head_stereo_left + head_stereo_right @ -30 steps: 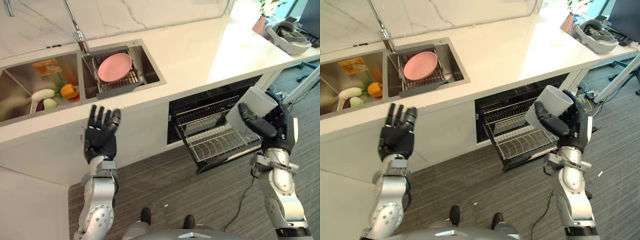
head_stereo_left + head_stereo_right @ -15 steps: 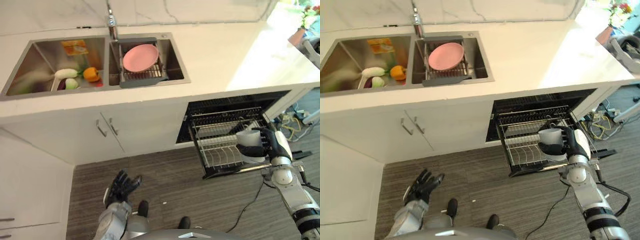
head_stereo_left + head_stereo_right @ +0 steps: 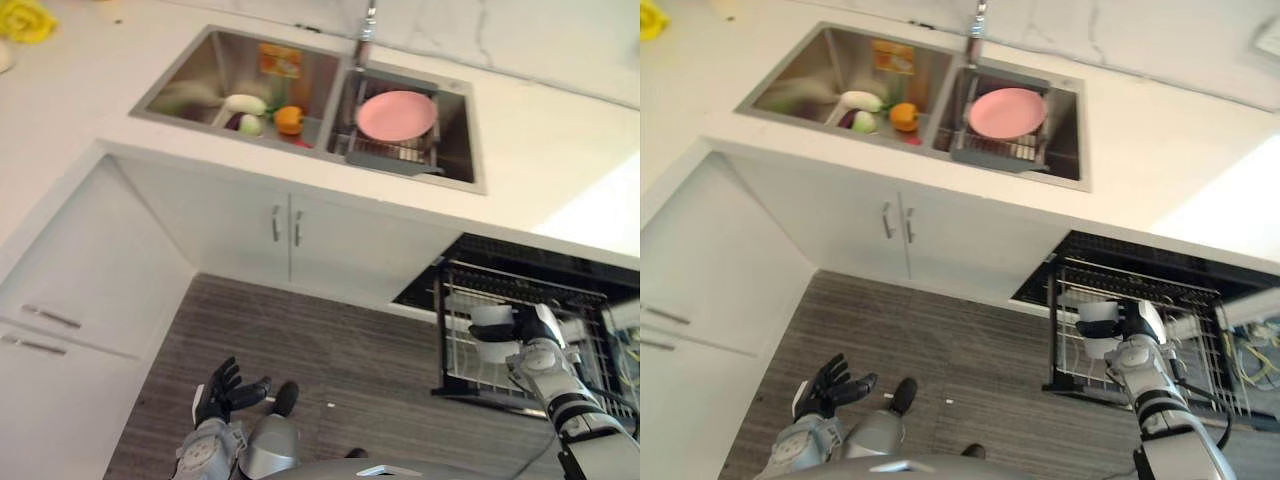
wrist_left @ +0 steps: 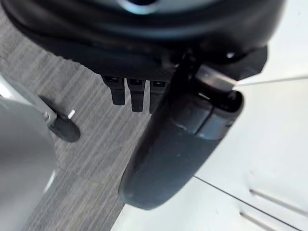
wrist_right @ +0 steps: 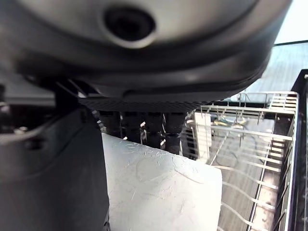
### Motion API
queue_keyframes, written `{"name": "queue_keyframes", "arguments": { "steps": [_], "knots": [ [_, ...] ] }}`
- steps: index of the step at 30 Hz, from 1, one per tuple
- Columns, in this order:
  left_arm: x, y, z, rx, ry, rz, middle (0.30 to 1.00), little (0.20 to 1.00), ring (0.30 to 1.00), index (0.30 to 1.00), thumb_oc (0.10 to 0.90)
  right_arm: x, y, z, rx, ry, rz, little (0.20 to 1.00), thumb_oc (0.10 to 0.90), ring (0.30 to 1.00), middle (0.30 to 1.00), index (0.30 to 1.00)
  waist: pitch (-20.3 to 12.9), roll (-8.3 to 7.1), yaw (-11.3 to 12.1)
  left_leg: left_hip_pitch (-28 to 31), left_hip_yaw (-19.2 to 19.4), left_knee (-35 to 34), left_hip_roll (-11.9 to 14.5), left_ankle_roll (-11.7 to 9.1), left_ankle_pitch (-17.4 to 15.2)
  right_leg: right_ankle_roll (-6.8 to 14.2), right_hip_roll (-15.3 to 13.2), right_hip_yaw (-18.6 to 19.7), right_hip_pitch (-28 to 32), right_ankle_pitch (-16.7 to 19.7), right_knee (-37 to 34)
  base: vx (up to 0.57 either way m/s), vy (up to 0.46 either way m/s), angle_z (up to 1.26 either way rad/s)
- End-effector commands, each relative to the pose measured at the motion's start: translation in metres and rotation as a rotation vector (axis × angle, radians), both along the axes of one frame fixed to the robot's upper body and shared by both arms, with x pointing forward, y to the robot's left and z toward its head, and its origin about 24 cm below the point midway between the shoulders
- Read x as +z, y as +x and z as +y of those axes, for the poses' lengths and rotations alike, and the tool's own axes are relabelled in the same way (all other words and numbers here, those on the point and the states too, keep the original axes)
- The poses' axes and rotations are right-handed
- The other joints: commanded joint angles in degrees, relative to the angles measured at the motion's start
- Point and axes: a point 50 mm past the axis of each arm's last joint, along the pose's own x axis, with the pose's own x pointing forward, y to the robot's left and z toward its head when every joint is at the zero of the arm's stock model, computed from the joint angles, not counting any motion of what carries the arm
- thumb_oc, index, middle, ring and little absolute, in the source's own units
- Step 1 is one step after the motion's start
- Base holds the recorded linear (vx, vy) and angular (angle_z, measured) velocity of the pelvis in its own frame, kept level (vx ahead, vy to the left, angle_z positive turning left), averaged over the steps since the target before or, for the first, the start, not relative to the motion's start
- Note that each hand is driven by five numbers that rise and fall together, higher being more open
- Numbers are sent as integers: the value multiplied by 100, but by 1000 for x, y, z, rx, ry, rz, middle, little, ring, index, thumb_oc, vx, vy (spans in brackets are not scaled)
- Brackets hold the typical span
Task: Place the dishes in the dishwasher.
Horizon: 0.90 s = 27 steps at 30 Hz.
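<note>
A white cup [image 3: 490, 333] was gripped in the right hand [image 3: 533, 330], held over the pulled-out dishwasher rack [image 3: 590, 300] at four o'clock. The left hand [image 3: 222, 388] was kept open above the floor at seven o'clock.

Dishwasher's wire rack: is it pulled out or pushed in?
Pulled out. The wire rack sticks out past the white cabinet fronts over the floor, and the right hand holds a white cup above it.
</note>
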Motion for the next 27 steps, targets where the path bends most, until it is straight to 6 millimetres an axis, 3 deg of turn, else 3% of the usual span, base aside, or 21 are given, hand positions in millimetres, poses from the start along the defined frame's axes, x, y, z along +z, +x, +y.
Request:
{"name": "queue_keyframes", "arguments": {
  "steps": [1, 8, 20, 27],
  "knots": [
    [17, 27, 10, -50, 92, -113, 900, 900, 900, 900, 800, 39, 30, -17, -46, -93, -143, 300, 400, 300, 300, 300, 84, -162, 137, 135, 430, 35, 331, -568, -527, 220, -224, 109, 101, -314, 66, -8, -15, 25],
    [-4, 10, 13, 50, 81, -4, 900, 900, 900, 900, 800, 4, 0, -14, -126, -84, -10, 300, 400, 300, 300, 300, 91, -29, 182, 56, 335, 35, 312, -594, -469, 190, -215, -31, 87, -339, 66, -2, -1, 13],
    [-11, 12, 7, 64, 120, 36, 900, 900, 900, 900, 800, 14, 5, -18, -203, -145, -85, 300, 400, 300, 300, 300, 39, 226, -65, 134, 471, 35, 364, -598, -468, 204, -234, 74, 73, -318, 66, -14, 13, 0],
    [-14, 13, 3, 62, 110, 50, 900, 900, 900, 900, 800, 7, -1, -18, -216, -140, -30, 300, 400, 300, 300, 300, 27, 321, -151, 194, 575, 35, 376, -588, -490, 214, -250, 154, 75, -319, 66, -15, 20, -8]
  ]
}}
